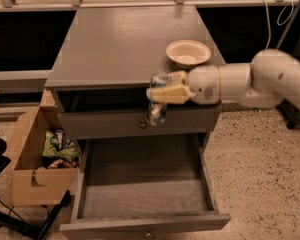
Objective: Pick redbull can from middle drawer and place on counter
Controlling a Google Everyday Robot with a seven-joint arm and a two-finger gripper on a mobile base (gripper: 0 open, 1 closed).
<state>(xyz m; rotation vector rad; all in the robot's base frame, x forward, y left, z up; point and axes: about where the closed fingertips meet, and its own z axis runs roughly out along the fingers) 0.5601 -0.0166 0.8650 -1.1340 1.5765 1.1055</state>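
Observation:
My gripper (pixel 162 92) is shut on the redbull can (pixel 157 109), a slim blue and silver can. It hangs upright in the air in front of the counter's front edge, above the open middle drawer (pixel 142 196). The drawer's floor is bare. The can's silver lid stands about level with the counter (pixel 120 44) top. My white arm reaches in from the right.
A cream round bowl (pixel 188 53) sits on the counter's right side, just behind my gripper. The shallower top drawer (pixel 110 123) with a round knob is closed. An open cardboard box (pixel 37 159) with packets stands on the floor at the left.

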